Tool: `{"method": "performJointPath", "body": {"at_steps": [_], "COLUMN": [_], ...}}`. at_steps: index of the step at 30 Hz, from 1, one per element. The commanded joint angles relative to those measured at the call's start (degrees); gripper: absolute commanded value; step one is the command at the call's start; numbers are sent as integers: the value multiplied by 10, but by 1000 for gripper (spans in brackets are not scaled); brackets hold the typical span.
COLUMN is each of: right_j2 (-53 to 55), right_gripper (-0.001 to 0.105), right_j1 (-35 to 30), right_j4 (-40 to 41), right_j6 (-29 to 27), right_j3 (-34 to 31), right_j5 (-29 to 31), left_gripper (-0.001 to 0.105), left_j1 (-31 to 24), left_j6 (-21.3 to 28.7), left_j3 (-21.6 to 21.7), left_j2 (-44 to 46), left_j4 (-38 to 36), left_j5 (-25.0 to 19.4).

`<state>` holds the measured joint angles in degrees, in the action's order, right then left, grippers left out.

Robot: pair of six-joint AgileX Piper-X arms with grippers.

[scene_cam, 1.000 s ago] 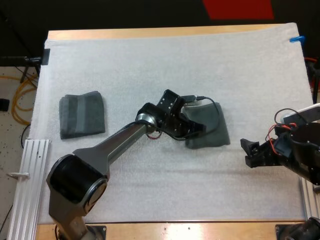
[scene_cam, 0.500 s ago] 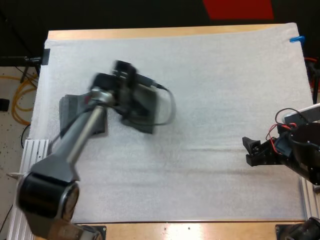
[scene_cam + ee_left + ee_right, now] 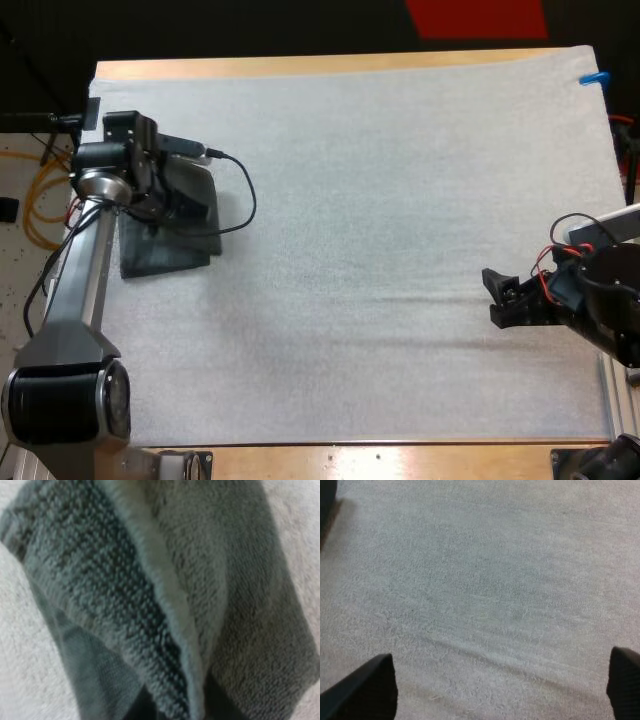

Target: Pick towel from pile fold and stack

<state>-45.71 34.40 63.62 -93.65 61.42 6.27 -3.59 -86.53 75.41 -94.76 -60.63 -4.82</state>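
At the mat's left side my left gripper (image 3: 172,203) hovers over a folded dark grey-green towel stack (image 3: 160,256). It is shut on a second folded towel (image 3: 196,186), which hangs above the stack. The left wrist view has this towel (image 3: 150,605) right up close, with a thick fold bunched between the fingers. My right gripper (image 3: 497,297) is open near the mat's right edge, high over bare mat. Its fingertips (image 3: 362,690) stand wide apart with nothing between them.
The white mat (image 3: 400,180) covers the table. A metal rail (image 3: 20,420) runs along the left edge by the left arm's base.
My left arm has swung from the mat's middle to the far left, carrying the folded towel to the stack. The right arm has barely moved.
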Motion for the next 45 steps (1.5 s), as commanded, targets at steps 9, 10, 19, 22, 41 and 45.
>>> {"method": "performJointPath", "body": {"at_steps": [9, 10, 19, 22, 41, 45], "right_j2": [3, 3, 3, 3, 3, 3], "right_gripper": [82, 82, 82, 82, 82, 82], "right_j1": [-2, -2, -2, -2, -2, -2], "right_j4": [-18, -23, -39, -43, -66, -77], "right_j6": [0, 0, 0, 0, 9, 9], "right_j3": [1, 1, 1, 1, 1, 1], "right_j5": [-44, -58, -154, -154, -155, -157], "left_gripper": [1, 3, 44, 52, 52, 52], "left_j1": [-24, -24, -24, -24, -26, -26], "left_j6": [15, 18, 21, 25, -50, -50], "left_j3": [4, 4, 4, 4, -58, -69], "left_j2": [-4, -7, -26, -26, -48, -77], "left_j4": [9, 7, 1, 4, 61, 67], "left_j5": [-10, -10, -94, -151, 72, 67]}}
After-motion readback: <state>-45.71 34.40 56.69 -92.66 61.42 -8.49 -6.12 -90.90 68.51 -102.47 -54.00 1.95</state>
